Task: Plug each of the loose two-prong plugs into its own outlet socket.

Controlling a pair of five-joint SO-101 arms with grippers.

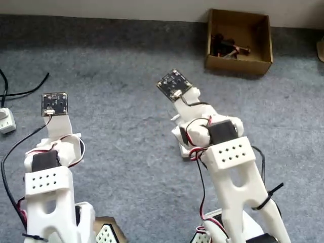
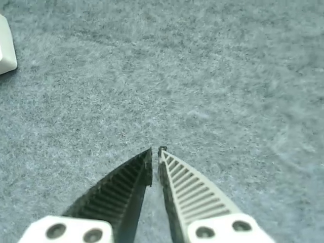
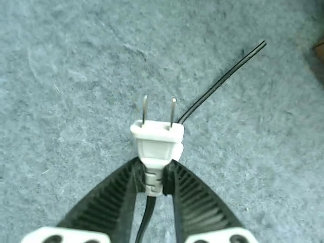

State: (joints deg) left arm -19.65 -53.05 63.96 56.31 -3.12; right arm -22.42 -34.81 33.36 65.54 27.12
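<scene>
Two arms: both are hanging over the grey carpet [image 1: 126, 61], the left arm [image 1: 48, 177] sitting close to its left edge and the right arm [image 1: 230, 157] standing nearer its middle.
Right gripper [image 3: 154, 163]: it is clenching the white two-prong plug [image 3: 157, 139] by the neck, where the black cord [image 3: 144, 223] is leaving it. The prongs [image 3: 145, 109] are pointing away from the wrist over bare carpet.
Left gripper [image 2: 155, 152]: it is pressing its tips together on nothing and hovering above the carpet.
Outlet socket [image 1: 6, 121]: it is lying at the carpet's left edge, near the left arm and well apart from the held plug.
Step in hand: judging by the grip, the right arm is getting ready to carry the plug to a socket.
Doing it well: the grip is sitting low on the neck, so the plug is likely to tip under pressure. Both prongs should be lining up square with the slots before any push, and the left gripper may be needed for bracing the light outlet.
Snag risk: a loose black cable [image 3: 223, 81] is lying just beyond the prongs and could be catching them.
Wrist views are giving: the grasp, the prongs' direction and the meeting tips of the left gripper, plus a corner of the outlet [image 2: 5, 48].
High view is giving: the layout – the outlet's place against both arms, and a cardboard box [image 1: 238, 61] sitting at the carpet's far edge, right of centre.
</scene>
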